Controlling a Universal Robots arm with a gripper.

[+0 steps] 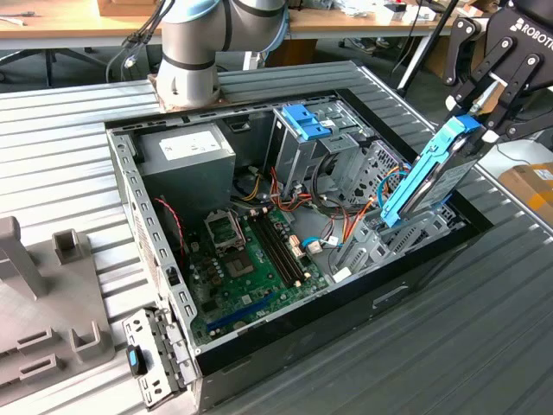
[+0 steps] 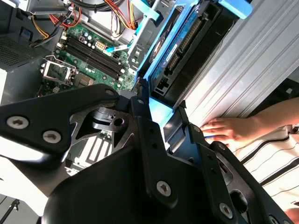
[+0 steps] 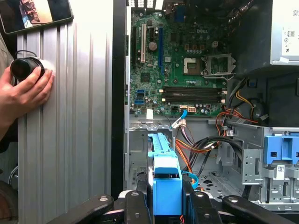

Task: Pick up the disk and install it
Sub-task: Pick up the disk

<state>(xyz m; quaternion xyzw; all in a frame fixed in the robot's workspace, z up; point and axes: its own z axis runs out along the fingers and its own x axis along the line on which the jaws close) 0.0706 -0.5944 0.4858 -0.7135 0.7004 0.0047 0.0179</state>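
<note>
The disk [image 1: 436, 173] is a flat black drive edged with bright blue rails. It hangs tilted over the open computer case [image 1: 285, 333], at the exterior view's right. Its lower end reaches the grey drive bay [image 1: 406, 229] by the case wall; whether it touches I cannot tell. My gripper [image 1: 473, 117] is shut on the disk's upper end. In the second wrist view the disk [image 2: 187, 42] runs away from the gripper [image 2: 159, 112] toward the top of the view. In the first wrist view a blue end of the disk [image 3: 166, 172] sits between the fingers [image 3: 140, 198].
Inside the case lie a green motherboard [image 1: 251, 251], a grey power supply box [image 1: 186, 156] and a metal cage topped by a blue clip [image 1: 304, 121]. A person's hand [image 3: 23, 93] rests on the ribbed table beside the case. A grey fixture [image 1: 43, 294] stands at the exterior view's left.
</note>
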